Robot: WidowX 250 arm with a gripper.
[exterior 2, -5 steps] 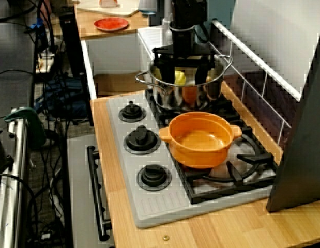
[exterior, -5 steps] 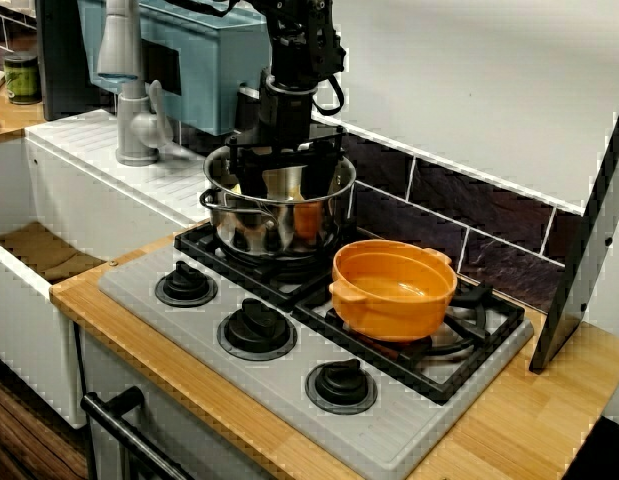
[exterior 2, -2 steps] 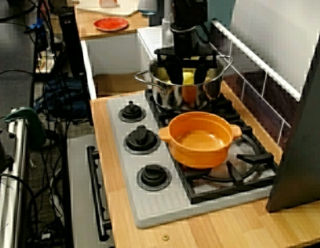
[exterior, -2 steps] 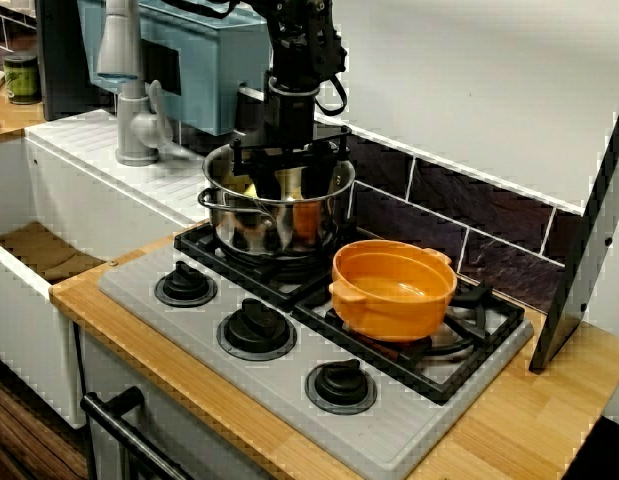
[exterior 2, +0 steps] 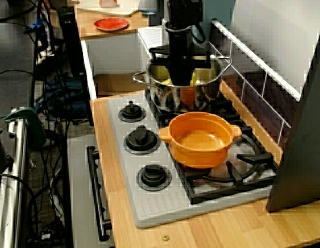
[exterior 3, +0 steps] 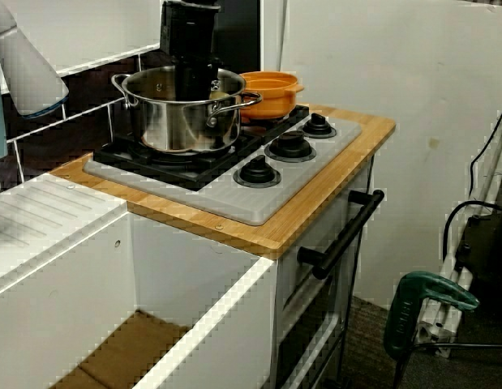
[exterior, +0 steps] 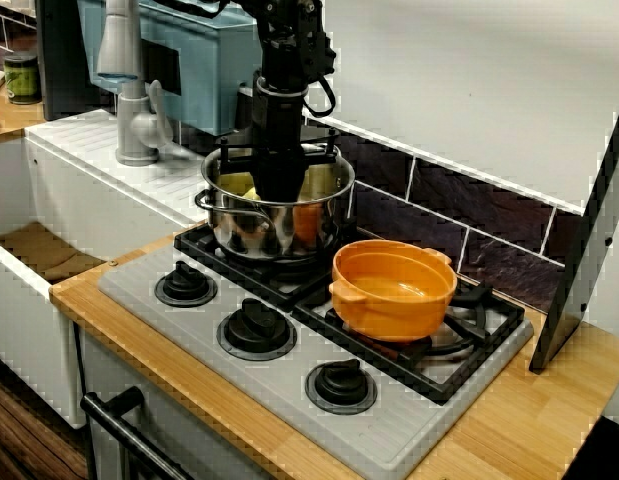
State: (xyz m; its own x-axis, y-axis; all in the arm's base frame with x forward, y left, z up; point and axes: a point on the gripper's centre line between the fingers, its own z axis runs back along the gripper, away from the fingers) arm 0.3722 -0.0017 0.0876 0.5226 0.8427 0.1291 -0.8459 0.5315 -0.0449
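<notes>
In the steel pot point(exterior: 239, 228): gripper point(exterior: 280, 188) reaching straight down past the rim.
Fingertips hidden below the steel pot's rim, so cannot tell if the jaws are spread or pinching. 1 yellow thing point(exterior 2: 195, 78) lies inside the steel pot, just beside the gripper. Orange pot point(exterior: 394, 290) stands just beside the steel pot, both on the hob point(exterior: 289, 395).

Hand point(exterior: 279, 188) straight down, wrist upright

The pot point(exterior: 277, 222) stands at the rear left of the stove point(exterior: 289, 400), with the claw point(exterior: 279, 185) hanging inside it, apparently between its contents point(exterior: 321, 182). The dish point(exterior: 394, 305) sits on the stove just right of the pot; the knobs point(exterior: 257, 328) lie in front, and the sink point(exterior: 89, 205) lies left of the worktop point(exterior: 519, 425).
</notes>
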